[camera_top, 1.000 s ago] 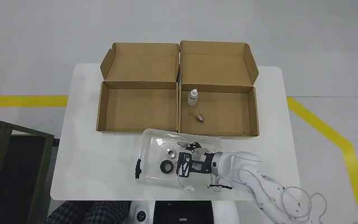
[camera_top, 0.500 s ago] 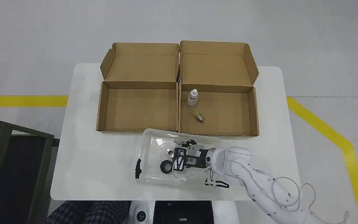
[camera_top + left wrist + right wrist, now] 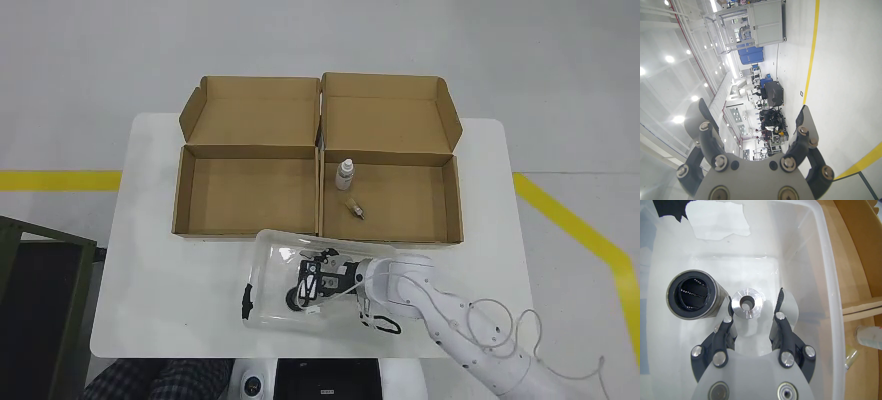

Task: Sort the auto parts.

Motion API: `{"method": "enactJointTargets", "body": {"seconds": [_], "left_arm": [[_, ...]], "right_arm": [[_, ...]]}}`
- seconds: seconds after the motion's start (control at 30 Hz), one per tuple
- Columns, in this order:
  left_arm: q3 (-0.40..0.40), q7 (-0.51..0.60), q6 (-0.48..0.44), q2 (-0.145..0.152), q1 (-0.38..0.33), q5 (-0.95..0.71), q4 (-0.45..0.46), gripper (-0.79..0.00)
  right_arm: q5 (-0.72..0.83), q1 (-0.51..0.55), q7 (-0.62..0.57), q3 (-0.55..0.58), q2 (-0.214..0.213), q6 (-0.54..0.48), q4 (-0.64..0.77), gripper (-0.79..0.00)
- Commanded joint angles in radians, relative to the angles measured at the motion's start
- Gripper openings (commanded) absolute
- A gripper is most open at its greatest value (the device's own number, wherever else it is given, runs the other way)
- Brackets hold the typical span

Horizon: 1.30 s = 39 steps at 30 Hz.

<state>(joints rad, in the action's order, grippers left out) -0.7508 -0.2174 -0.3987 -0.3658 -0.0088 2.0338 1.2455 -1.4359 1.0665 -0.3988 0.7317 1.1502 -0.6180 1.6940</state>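
Observation:
My right gripper (image 3: 755,301) is down inside the clear plastic bin (image 3: 821,275), open, with its fingers on either side of a silver metal bushing (image 3: 747,306) that stands on the bin floor. One finger touches the bushing or nearly does; the other stands apart from it. A black linear bearing (image 3: 690,294) lies just beside the bushing. In the top view the right gripper (image 3: 308,283) sits over the left half of the bin (image 3: 262,265), next to the bearing (image 3: 296,299). My left gripper (image 3: 753,108) is open, holds nothing, and points out into the room.
Two open cardboard boxes stand behind the bin. The left box (image 3: 247,192) holds nothing. The right box (image 3: 400,200) holds a small white bottle (image 3: 345,175) and a small brass-tipped part (image 3: 354,209). White table surface lies free to the left of the bin.
My right gripper has moved left along the bin, from its middle to over the bushing and bearing. The parts and boxes have not shifted.

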Motion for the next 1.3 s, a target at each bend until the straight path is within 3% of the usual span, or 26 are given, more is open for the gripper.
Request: {"method": "enactJointTargets", "body": {"seconds": [0.0, 0.2, 0.27, 0.33, 0.67, 1.27], "left_arm": [[0.000, 0.000, 0.000, 0.000, 0.000, 0.000, 0.000, 0.000], [0.000, 0.000, 0.000, 0.000, 0.000, 0.000, 0.000, 0.000], [0.000, 0.000, 0.000, 0.000, 0.000, 0.000, 0.000, 0.000], [0.000, 0.000, 0.000, 0.000, 0.000, 0.000, 0.000, 0.000], [0.000, 0.000, 0.000, 0.000, 0.000, 0.000, 0.000, 0.000], [0.000, 0.000, 0.000, 0.000, 0.000, 0.000, 0.000, 0.000]], "right_arm": [[0.006, -0.005, 0.004, -0.003, 0.003, -0.004, -0.007, -0.409], [0.011, -0.015, 0.003, -0.009, 0.010, -0.012, -0.020, -0.523], [0.014, -0.016, 0.004, -0.008, 0.012, -0.015, -0.024, -0.686], [0.017, -0.018, 0.005, -0.008, 0.014, -0.019, -0.027, -0.785], [0.016, -0.006, 0.035, 0.007, 0.015, -0.024, 0.023, -0.785], [0.130, 0.057, 0.246, 0.164, -0.015, -0.125, 0.157, -0.785]]}}
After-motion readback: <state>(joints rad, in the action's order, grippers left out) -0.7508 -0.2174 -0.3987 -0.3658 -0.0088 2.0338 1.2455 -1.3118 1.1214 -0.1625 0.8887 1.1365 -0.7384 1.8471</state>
